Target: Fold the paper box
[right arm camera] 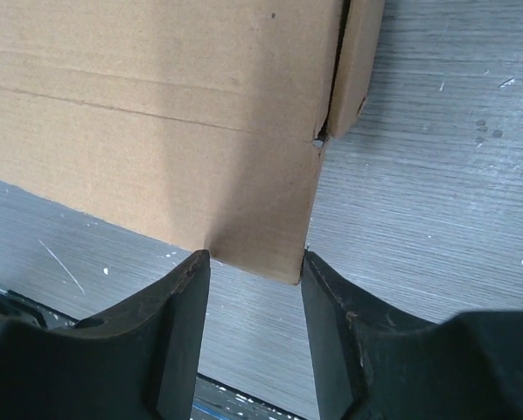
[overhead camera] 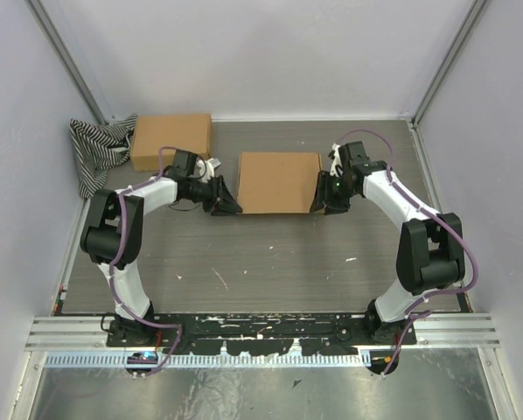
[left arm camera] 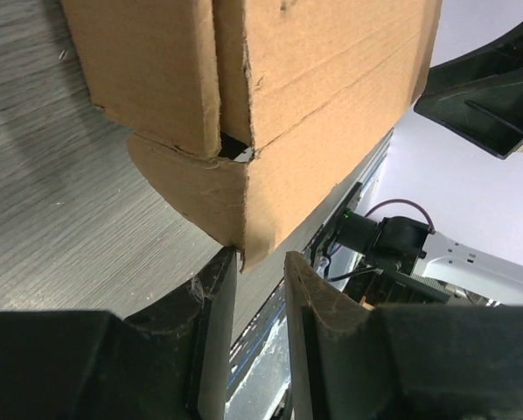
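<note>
The brown paper box (overhead camera: 279, 181) lies flat on the table's middle, between both arms. My left gripper (overhead camera: 229, 207) stands at its near left corner. In the left wrist view the box's (left arm camera: 314, 87) end flaps are folded in, and its lowest corner sits just at the tips of that gripper (left arm camera: 260, 258), whose jaws stand apart with bare table showing between them. My right gripper (overhead camera: 321, 203) is at the near right corner. There the box's (right arm camera: 156, 114) corner reaches between the tips of the open gripper (right arm camera: 255, 258), against the right finger (right arm camera: 318, 280).
A second cardboard box (overhead camera: 170, 140) lies at the back left beside a striped cloth (overhead camera: 100, 149). Grey walls close in the table on three sides. The metal rail (overhead camera: 261, 332) with the arm bases runs along the near edge.
</note>
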{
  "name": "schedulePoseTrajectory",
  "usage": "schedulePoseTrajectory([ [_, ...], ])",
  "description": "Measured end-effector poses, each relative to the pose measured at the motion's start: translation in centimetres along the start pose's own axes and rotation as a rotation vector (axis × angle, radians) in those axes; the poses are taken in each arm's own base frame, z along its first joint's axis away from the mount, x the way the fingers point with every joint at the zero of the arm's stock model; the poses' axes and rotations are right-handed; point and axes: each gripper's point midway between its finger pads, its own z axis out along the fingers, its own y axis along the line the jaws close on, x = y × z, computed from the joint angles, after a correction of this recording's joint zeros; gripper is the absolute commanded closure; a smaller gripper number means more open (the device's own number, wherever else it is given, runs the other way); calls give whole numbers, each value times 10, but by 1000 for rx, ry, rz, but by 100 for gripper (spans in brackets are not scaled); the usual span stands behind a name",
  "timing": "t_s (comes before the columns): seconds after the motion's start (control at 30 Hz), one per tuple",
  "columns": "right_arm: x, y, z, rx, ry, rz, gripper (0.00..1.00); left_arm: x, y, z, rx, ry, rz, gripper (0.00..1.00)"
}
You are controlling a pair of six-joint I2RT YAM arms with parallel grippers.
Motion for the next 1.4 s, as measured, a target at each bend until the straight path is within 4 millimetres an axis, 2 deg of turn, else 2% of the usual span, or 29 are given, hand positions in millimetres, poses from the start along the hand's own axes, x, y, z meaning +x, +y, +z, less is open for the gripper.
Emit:
schedulePoseTrajectory([
  [0.33,-16,17,-11,-58,-32,-17,49,4,-7,2,63,12,-22,68],
  [0.57,-17,18,-11,-64,-32,-18,49,3,-12,2,95,9,-28,72],
  [0.83,-17,21,-16,-81,-55,-27,48,-5,-16,-4,89,-29,-37,62],
  [1.13,-29,30,-21,-118,-118,-42,46,-22,-50,-24,109,-109,18,53],
  [1.3,-34,32,-21,-123,-137,-45,46,-30,-60,-31,85,-137,44,51],
  [1.4,-38,33,-24,-121,-150,-49,44,-29,-64,-37,69,-151,53,49],
])
